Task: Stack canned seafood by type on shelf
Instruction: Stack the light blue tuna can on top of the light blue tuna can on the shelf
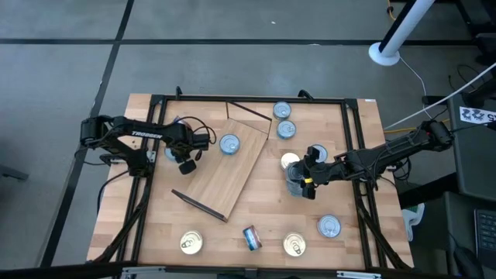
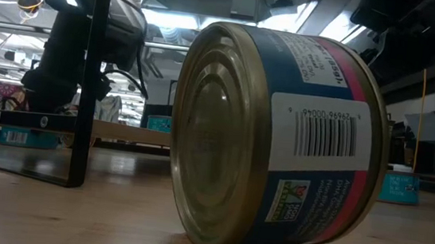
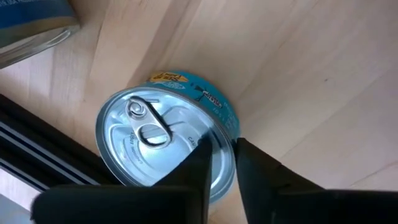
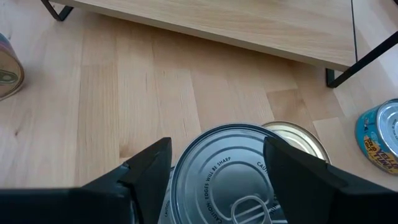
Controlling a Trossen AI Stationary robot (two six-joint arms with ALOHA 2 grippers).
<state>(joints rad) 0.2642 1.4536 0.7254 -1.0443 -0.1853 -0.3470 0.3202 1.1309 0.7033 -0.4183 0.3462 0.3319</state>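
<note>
- Nearest the low camera, a blue-red can (image 2: 280, 140) lies on its side on the worktop (image 1: 263, 221), at the near edge between two gold-lidded cans (image 1: 191, 242) (image 1: 294, 246).
- A silver can (image 1: 328, 226) stands just right of those, near the edge.
- The right gripper (image 1: 304, 183) has a finger on each side of a silver-topped can (image 4: 233, 180); whether it presses the can, I cannot tell. A gold lid (image 4: 297, 138) shows just behind it.
- The shelf (image 1: 232, 167) stands on its legs, askew at mid-worktop, with one blue can (image 1: 229, 143) on its far part.
- The left gripper (image 1: 183, 159) is at the shelf's left edge, over a blue pull-tab can (image 3: 165, 140); its fingers (image 3: 196, 168) stand close together at the can's rim, though a firm grip I cannot tell.
- Farthest, two silver cans (image 1: 281, 111) (image 1: 286, 129) sit close together at the back, beyond the shelf's right corner.
</note>
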